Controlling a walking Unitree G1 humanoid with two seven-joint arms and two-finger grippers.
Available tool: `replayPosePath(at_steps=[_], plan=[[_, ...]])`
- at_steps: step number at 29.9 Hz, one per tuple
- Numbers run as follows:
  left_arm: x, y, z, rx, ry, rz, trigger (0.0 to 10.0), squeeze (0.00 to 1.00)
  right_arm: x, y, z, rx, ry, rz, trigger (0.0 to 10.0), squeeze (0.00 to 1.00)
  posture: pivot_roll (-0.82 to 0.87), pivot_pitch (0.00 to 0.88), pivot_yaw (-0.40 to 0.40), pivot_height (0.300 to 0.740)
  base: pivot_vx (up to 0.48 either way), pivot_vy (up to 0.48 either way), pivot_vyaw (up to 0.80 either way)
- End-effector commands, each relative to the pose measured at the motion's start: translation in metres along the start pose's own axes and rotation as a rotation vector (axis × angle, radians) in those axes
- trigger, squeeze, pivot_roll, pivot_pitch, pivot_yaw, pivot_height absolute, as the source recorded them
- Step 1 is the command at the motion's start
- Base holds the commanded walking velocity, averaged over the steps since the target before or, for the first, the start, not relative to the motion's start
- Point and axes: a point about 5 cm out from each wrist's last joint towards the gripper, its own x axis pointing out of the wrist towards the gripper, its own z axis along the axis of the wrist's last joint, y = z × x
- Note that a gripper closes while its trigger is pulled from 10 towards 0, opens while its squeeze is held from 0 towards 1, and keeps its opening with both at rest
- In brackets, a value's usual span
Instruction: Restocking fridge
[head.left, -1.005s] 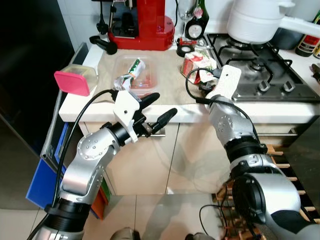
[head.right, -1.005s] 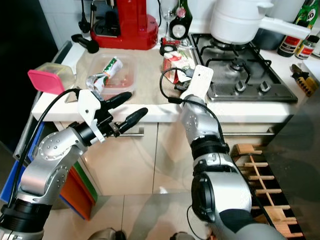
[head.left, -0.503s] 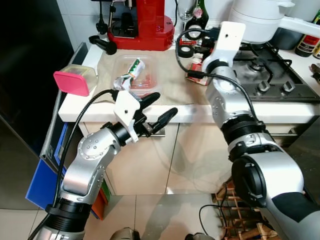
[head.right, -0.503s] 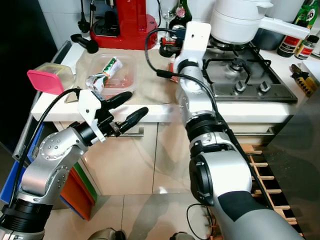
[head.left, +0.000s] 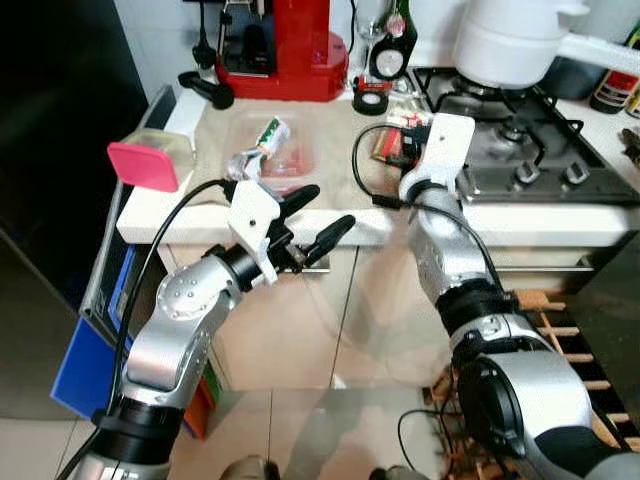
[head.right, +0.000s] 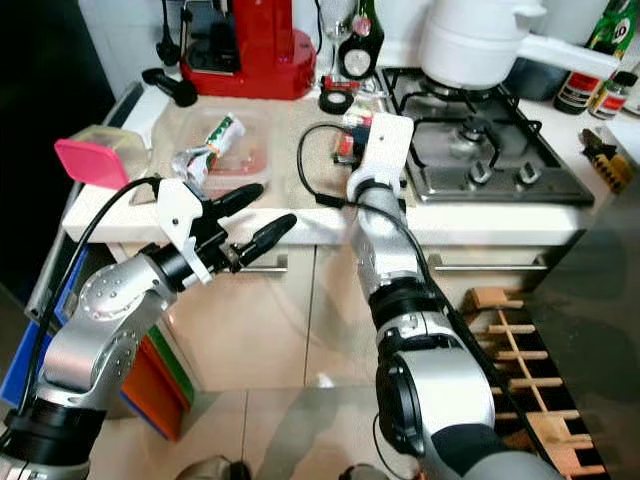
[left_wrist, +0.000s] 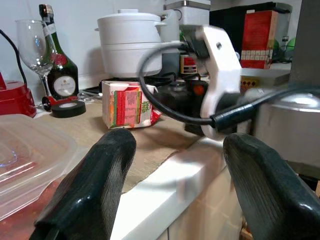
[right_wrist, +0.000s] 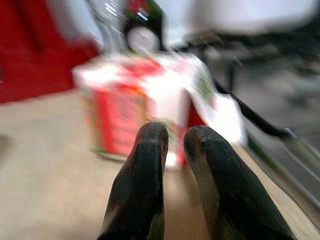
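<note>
**Right gripper closed, empty, just short of the carton**

Landmark for you: the gas hob at the counter's right end.

- The red-and-white carton lies on its side on the beige counter mat, just beside the hob's left edge. In the right wrist view it's blurred, but you can see it sits straight ahead of the fingertips.
- Right gripper: fingers nearly touching, only a thin slit between them, nothing held. It hangs above the mat on the hob's left side, pointing at the carton and apart from it. From the head views you mostly see its white wrist housing and a looped black cable; the carton is largely hidden behind them.
- Left gripper: fingers spread wide, holding nothing. It's off the counter's front edge, well left of the hob, pointing toward the carton.
- Further left of the hob on the mat: a clear plastic tray with a crumpled wrapper on it. At the far left counter edge, a tub with a pink lid.
- Behind, left of the hob: red coffee machine, a roll of black tape, a dark bottle, a wine glass.
- On the hob's rear burner: a white pot.
</note>
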Motion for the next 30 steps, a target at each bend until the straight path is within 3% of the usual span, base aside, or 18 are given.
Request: replayPosePath(at_steps=[1, 8, 15, 19, 25, 30], plan=[[0.001, 0.002, 0.003, 0.014, 0.000, 0.005, 10.0, 0.00, -0.001, -0.006, -0.003, 0.017, 0.025, -0.033, 10.0, 0.00, 0.07, 0.020, -0.017, 0.740, 0.000, 0.000, 0.00], [0.000, 0.002, 0.003, 0.010, 0.002, 0.008, 10.0, 0.00, -0.003, -0.021, -0.010, -0.052, 0.047, -0.115, 10.0, 0.00, 0.07, 0.021, -0.013, 0.740, 0.000, 0.000, 0.00], [0.001, 0.002, 0.003, 0.013, 0.000, 0.006, 10.0, 0.00, 0.006, -0.029, 0.004, -0.104, 0.026, -0.141, 10.0, 0.00, 0.07, 0.020, -0.008, 0.740, 0.000, 0.000, 0.00], [0.001, 0.002, 0.004, 0.013, 0.001, 0.007, 10.0, 0.00, 0.007, -0.030, 0.005, -0.104, 0.033, -0.145, 10.0, 0.00, 0.07, 0.022, -0.008, 0.740, 0.000, 0.000, 0.00], [-0.001, 0.002, 0.004, 0.013, 0.005, 0.009, 10.0, 0.00, 0.010, -0.032, -0.001, -0.024, 0.123, -0.151, 10.0, 0.00, 0.08, 0.026, -0.009, 0.740, 0.000, 0.000, 0.00], [-0.001, 0.003, 0.004, 0.013, 0.005, 0.011, 10.0, 0.00, 0.014, -0.031, 0.004, 0.005, 0.137, -0.147, 10.0, 0.00, 0.08, 0.027, -0.010, 0.740, 0.000, 0.000, 0.00]])
